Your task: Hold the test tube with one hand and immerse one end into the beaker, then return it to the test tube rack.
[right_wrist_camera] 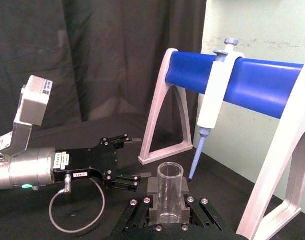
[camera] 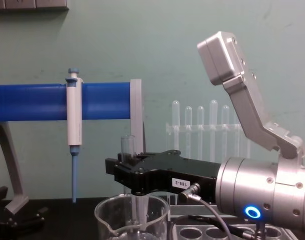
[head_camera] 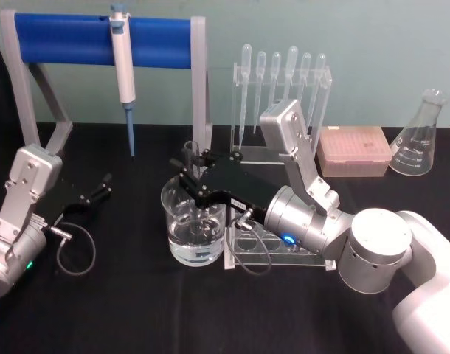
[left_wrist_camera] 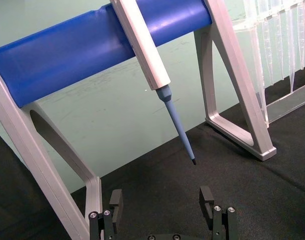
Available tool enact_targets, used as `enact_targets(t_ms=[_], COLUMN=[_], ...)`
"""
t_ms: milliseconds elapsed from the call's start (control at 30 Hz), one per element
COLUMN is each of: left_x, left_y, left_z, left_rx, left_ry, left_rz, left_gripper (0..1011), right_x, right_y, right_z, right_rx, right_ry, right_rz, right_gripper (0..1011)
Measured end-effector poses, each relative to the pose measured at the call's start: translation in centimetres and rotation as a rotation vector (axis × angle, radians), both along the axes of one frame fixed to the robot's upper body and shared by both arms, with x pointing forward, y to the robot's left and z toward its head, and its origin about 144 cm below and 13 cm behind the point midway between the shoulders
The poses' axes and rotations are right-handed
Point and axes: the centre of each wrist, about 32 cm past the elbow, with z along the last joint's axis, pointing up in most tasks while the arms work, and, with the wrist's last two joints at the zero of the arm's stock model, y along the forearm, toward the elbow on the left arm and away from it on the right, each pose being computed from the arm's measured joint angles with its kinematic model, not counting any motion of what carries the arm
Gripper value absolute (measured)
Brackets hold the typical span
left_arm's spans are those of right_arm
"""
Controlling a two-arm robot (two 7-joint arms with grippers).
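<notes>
The test tube (head_camera: 194, 153) stands upright, a clear glass tube with my right gripper (head_camera: 193, 168) shut on it just below its rim. In the chest view the test tube (camera: 126, 146) runs down from the black fingers into the mouth of the beaker (camera: 112, 220). The beaker (head_camera: 179, 221) is wide, clear and holds water. The right wrist view looks down the open tube (right_wrist_camera: 170, 192), clamped between the pads of the right gripper (right_wrist_camera: 168, 201). My left gripper (head_camera: 99, 190) rests open and empty at the left of the table, also seen as the left gripper (left_wrist_camera: 161, 207).
A white-and-blue micropipette (head_camera: 124, 66) hangs on a blue-barred stand (head_camera: 63, 40) behind the beaker. A rack of plastic pipettes (head_camera: 284, 81) stands at the back. A clear rack with round holes (head_camera: 262, 247) lies beside the beaker. At the far right stand a pink tip box (head_camera: 354, 151) and a flask (head_camera: 420, 136).
</notes>
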Motion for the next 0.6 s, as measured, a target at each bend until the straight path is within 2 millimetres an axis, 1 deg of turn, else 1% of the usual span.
enact_targets(t_ms=[600], left_x=[0.00], left_y=[0.00], left_z=[0.00], left_rx=[0.000], left_ry=[0.000], left_rz=[0.000], left_gripper=[1000], right_x=[0.00], right_y=[0.00], right_z=[0.00], right_rx=[0.000], right_ry=[0.000], right_rz=[0.000], right_gripper=[226])
